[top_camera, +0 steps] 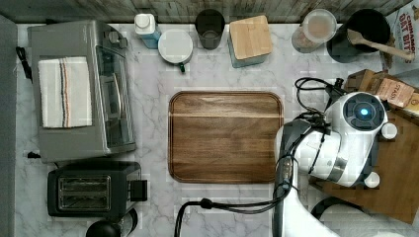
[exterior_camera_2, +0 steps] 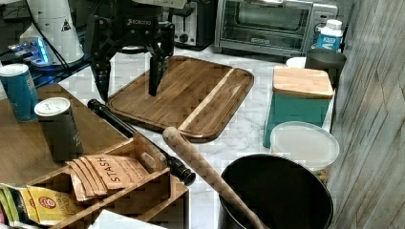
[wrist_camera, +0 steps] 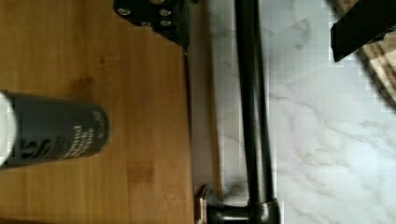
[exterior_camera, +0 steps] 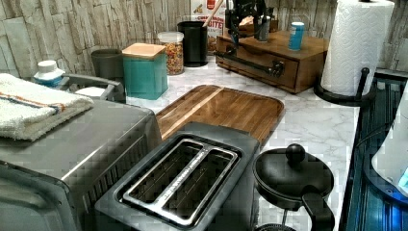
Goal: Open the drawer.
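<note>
Right view, left to right: gripper (exterior_camera_2: 130,78) hangs above the cabinet's front edge, fingers spread wide, gripping nothing — one finger over the cabinet top (exterior_camera_2: 28,143), the other over the wooden tray (exterior_camera_2: 191,95). Below runs the black bar handle (exterior_camera_2: 138,138) of the drawer (exterior_camera: 250,62), which looks closed. Further right, along the counter's back edge — teal canister (exterior_camera_2: 298,102).

A white marbled worktop (top_camera: 153,84) runs beneath a wall (exterior_camera: 72,24) of pale, weathered planks, possibly printed; the light is even.
</note>
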